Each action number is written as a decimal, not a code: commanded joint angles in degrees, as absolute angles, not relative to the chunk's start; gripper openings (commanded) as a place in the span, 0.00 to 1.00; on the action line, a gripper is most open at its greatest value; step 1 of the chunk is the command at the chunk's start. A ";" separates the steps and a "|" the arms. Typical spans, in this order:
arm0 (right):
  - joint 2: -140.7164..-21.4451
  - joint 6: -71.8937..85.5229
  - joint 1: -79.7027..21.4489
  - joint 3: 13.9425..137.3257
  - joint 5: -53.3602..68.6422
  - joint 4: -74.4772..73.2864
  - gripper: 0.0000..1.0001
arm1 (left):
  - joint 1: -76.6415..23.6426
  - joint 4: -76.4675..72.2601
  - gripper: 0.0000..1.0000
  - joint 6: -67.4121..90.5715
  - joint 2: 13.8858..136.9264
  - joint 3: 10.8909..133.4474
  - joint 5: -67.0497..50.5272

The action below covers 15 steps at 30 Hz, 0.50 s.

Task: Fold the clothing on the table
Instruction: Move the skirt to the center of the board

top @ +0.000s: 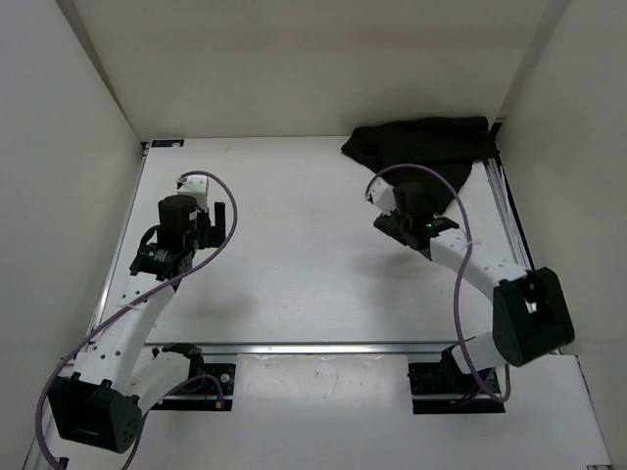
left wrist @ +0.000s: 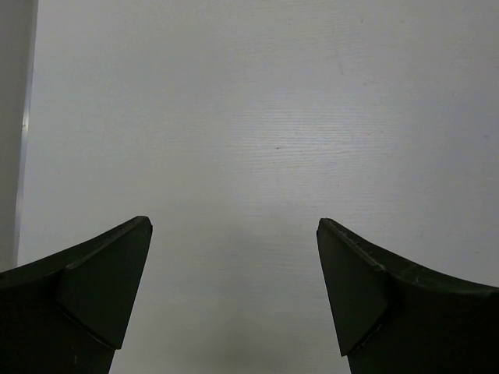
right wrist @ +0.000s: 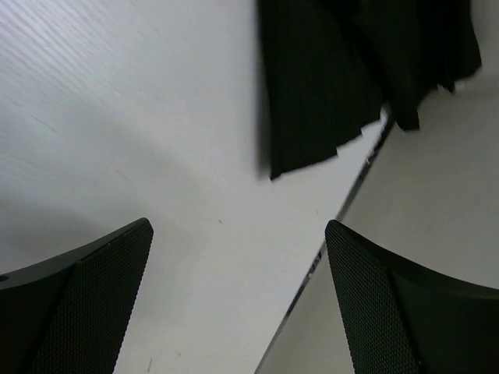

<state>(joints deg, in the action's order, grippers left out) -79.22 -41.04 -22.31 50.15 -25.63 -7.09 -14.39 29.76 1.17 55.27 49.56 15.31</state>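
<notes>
— How do the fingers stand?
— Left fingers (left wrist: 105, 292) are spread wide and empty over bare worktop (left wrist: 257, 117). Right fingers (right wrist: 101, 296) are released too, grasping nothing.
— And the clothing?
— The black clothing (top: 421, 147) lies bunched at the worktop's one o'clock corner, beside the rail (right wrist: 345, 204). Only the right wrist view shows its ribbed pleats.
</notes>
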 commanded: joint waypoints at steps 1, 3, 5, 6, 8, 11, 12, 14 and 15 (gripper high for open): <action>-86.55 -45.79 -24.79 55.36 -23.91 -4.92 0.96 | -12.65 29.19 0.99 2.99 55.11 50.36 9.23; -93.04 -46.75 -23.91 62.28 -21.63 -5.36 0.97 | -15.11 28.66 0.99 3.34 55.37 50.01 11.67; -98.49 -48.33 -23.47 68.62 -21.09 -5.19 0.96 | -17.57 28.56 0.99 3.51 55.46 49.75 14.23; -102.44 -49.38 -23.12 72.73 -21.09 -4.92 0.97 | -17.23 28.30 0.99 3.52 55.81 49.49 14.41; -108.50 -49.92 -22.68 79.84 -21.44 -5.62 0.96 | -15.83 28.56 0.98 4.56 55.90 48.70 12.84; -118.96 -48.00 -21.54 95.06 -18.99 -12.02 0.94 | -14.24 27.08 0.99 5.36 55.28 46.77 10.90; -123.18 -46.60 -21.36 102.32 -18.11 -15.35 0.93 | -14.24 26.90 0.99 5.19 55.20 46.32 11.07; -130.75 -44.57 -20.05 114.91 -16.35 -22.12 0.93 | -14.24 26.54 0.98 4.40 55.02 45.01 11.42; -136.61 -43.60 -19.87 124.53 -16.09 -26.59 0.93 | -15.02 25.93 0.98 3.61 55.02 44.48 11.69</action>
